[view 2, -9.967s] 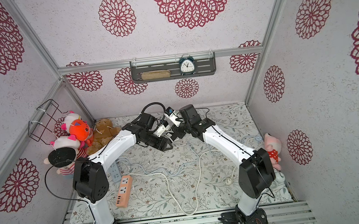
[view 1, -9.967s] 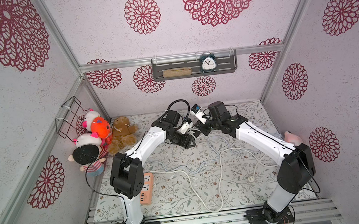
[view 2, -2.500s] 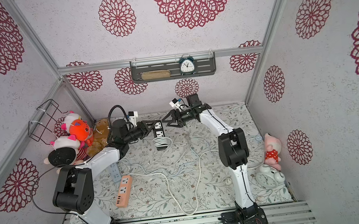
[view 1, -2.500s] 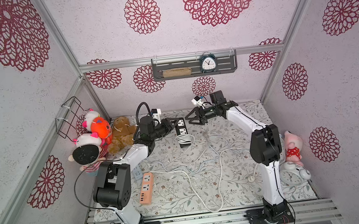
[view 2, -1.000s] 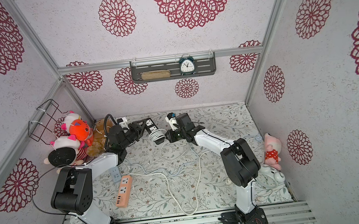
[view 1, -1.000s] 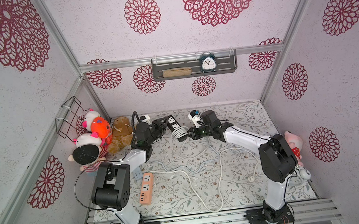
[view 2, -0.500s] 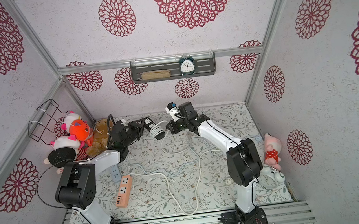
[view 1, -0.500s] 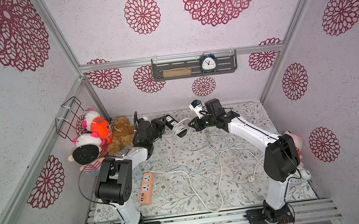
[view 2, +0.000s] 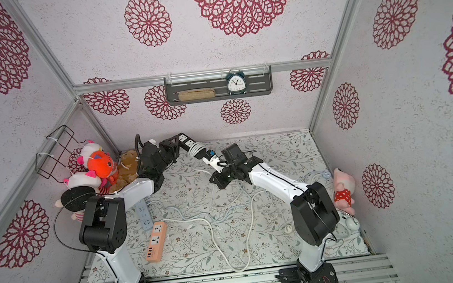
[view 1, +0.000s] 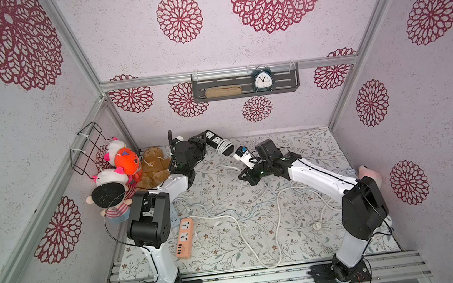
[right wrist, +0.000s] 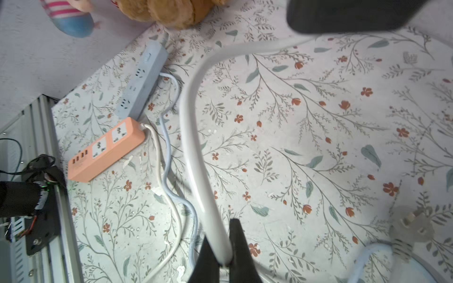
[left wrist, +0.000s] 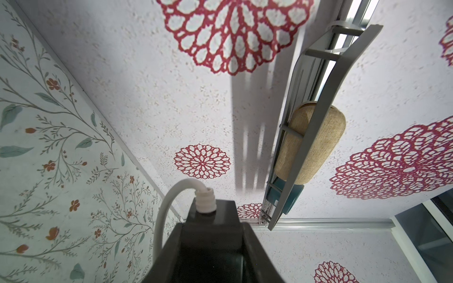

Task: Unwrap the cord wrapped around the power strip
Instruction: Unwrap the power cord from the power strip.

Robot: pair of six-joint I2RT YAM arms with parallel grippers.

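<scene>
Right wrist view: the right gripper (right wrist: 221, 236) has its jaws pressed together on the white cord (right wrist: 193, 147), which arcs away from the camera towards a blurred black shape above the flowered mat (right wrist: 318, 122). In a top view, the black power strip (view 1: 211, 137) is held in the air at about eleven o'clock from the mat's centre. The left gripper (view 1: 201, 142) is clamped on one end, and several turns of cord are wound round the other end. The right gripper lies toward five o'clock from the strip, lower and nearer the mat.

The likely risks are these. A hard or off-line pull could cinch the turns tight, or twist the strip out of the left jaws. The smooth cord could slide through the right jaws. Slack could tangle with the loose cords (view 1: 241, 227) on the mat, near the orange strip (view 1: 184, 238) at eight o'clock.
</scene>
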